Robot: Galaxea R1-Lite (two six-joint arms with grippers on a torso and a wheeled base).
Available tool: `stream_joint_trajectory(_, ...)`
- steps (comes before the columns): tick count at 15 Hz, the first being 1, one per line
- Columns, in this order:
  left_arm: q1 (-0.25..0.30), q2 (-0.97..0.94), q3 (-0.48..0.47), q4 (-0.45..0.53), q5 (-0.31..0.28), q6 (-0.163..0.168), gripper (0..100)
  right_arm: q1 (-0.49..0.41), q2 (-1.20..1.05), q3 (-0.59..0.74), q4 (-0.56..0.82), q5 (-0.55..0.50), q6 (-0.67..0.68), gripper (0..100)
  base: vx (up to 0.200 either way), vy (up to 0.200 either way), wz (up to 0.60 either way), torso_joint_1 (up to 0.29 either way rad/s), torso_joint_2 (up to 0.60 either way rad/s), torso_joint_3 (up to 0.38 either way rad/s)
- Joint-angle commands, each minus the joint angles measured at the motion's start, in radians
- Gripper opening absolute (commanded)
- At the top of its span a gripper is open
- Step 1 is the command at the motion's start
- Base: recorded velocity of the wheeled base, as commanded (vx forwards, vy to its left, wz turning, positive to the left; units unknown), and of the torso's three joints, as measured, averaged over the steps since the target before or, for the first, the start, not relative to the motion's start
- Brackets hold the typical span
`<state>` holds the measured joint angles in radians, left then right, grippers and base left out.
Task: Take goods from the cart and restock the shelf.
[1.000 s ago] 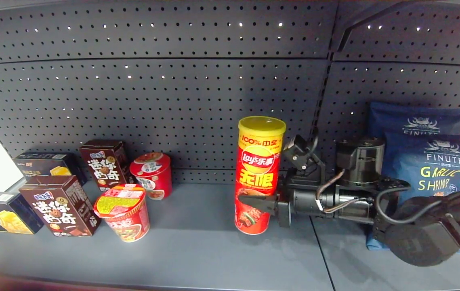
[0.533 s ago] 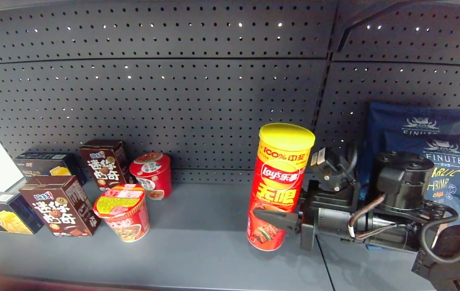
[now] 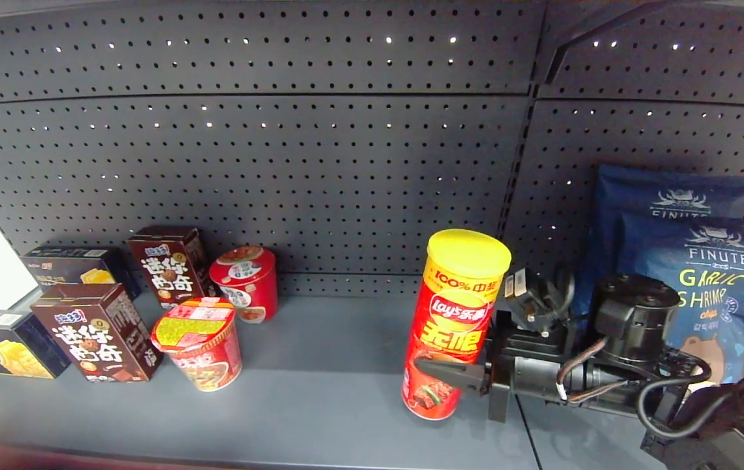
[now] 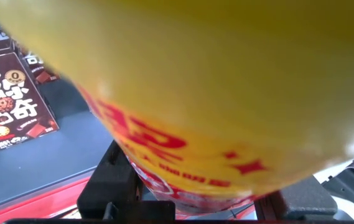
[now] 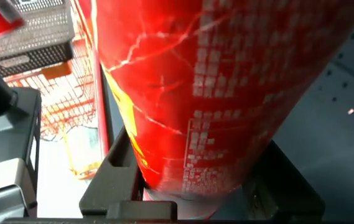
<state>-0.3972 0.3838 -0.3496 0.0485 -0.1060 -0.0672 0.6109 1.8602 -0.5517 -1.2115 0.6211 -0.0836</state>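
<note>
Right end effector (image 3: pixel 440 372) clamped on chip can (image 3: pixel 456 307), tilted over shelf (image 3: pixel 319 405). Left end effector (image 4: pixel 189 199) grips a second can (image 4: pixel 214 93).

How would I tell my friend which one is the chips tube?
Find the grey shelf with the holey back wall. Right of its middle, a black pincer grips the tube. It is tall and red with a yellow lid, between short cups and blue bags.
</note>
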Motion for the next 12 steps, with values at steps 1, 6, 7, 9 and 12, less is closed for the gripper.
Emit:
stream_joint_trajectory(1, 0.0, 0.001, 0.001, 0.001, 0.0, 0.0, 0, -0.002, 0.045, -0.004, -0.003, 0.002, -0.001, 0, 0.0, 0.0, 0.0, 0.0, 0.0, 0.0)
stream_joint_trajectory(6, 0.0, 0.001, 0.003, 0.001, 0.0, -0.019, 0, 0.0, 0.094, -0.005, -0.005, -0.001, -0.004, 0, 0.0, 0.0, 0.0, 0.0, 0.0, 0.0)
stream_joint_trajectory(7, 0.0, 0.001, 0.003, 0.001, 0.0, -0.022, 0, 0.0, 0.102, -0.005, -0.005, -0.001, -0.004, 0, 0.0, 0.0, 0.0, 0.0, 0.0, 0.0)
stream_joint_trajectory(9, 0.0, 0.001, 0.004, 0.002, 0.0, -0.022, 0, 0.001, 0.105, 0.003, -0.005, 0.0, -0.005, 0, 0.0, 0.0, 0.0, 0.0, 0.0, 0.0)
stream_joint_trajectory(12, 0.0, 0.001, 0.007, 0.002, 0.0, -0.022, 0, 0.0, 0.117, 0.004, -0.005, 0.002, -0.018, 0, 0.0, 0.0, 0.0, 0.0, 0.0, 0.0)
